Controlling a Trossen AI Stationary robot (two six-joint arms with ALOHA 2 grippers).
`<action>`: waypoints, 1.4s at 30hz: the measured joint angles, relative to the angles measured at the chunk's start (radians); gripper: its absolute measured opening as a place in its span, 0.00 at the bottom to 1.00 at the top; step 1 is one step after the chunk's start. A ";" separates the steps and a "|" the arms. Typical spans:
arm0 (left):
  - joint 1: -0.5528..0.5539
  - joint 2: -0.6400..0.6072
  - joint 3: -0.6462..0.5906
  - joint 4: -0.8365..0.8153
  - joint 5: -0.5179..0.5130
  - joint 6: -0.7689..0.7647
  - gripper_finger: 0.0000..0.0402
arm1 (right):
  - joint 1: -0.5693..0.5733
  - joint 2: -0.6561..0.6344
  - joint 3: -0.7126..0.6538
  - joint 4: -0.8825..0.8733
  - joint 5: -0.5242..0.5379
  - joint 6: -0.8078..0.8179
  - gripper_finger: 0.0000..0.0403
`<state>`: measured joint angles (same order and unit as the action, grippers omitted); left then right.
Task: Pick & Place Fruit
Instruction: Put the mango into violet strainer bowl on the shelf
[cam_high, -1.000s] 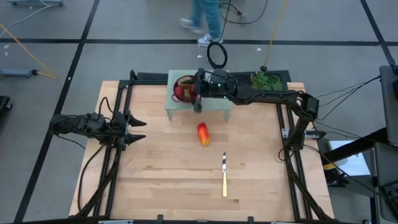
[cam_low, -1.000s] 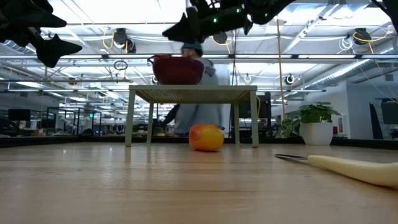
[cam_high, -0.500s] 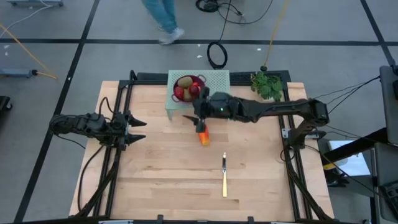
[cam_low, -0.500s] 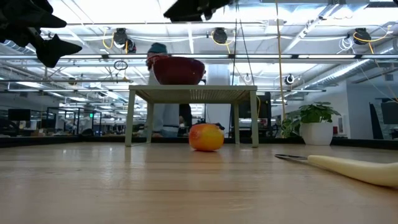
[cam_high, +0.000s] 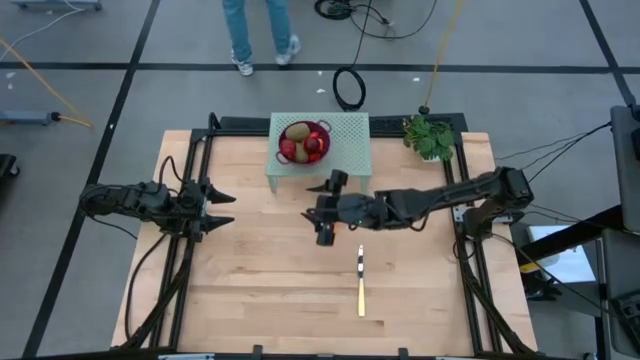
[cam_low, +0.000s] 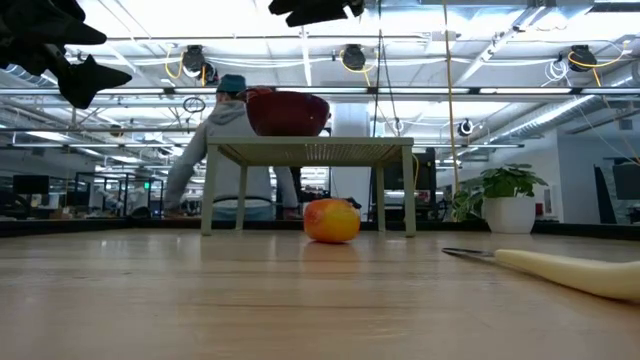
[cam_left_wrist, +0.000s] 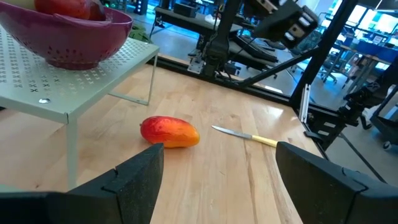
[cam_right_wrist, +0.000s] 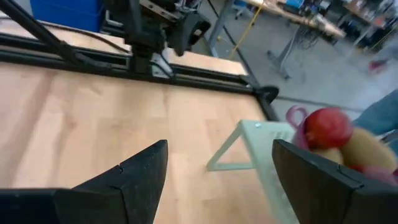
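Right pincer (cam_high: 322, 212) hung open above the red-orange fruit (cam_left_wrist: 169, 132) on the surface (cam_high: 260, 290), apparently positioned for pickup; left pincer (cam_high: 216, 208) waited open at left.

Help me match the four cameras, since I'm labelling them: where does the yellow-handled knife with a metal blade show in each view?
High view: the yellow-handled knife with a metal blade lies lower centre, on the wood.
Low view: far right, handle nearest the camera.
Left wrist view: centre, beyond the fingers.
Right wrist view: not in it.
Shared landmark: the pale green perforated stand.
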<state>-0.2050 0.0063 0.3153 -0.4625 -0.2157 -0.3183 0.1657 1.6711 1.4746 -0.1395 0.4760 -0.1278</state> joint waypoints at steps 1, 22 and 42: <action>0.000 0.000 0.000 0.000 0.000 0.000 0.77 | 0.008 0.000 0.000 -0.009 0.001 0.025 0.69; 0.000 0.000 0.000 0.000 0.001 -0.001 0.77 | 0.127 0.000 0.000 -0.351 -0.007 0.410 0.69; 0.000 0.000 0.000 0.000 0.000 -0.110 0.77 | -0.006 0.001 0.000 -0.366 -0.167 1.030 0.69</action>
<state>-0.2053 0.0059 0.3153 -0.4624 -0.2153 -0.4286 0.1595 1.6718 1.4746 -0.5056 0.3088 0.9027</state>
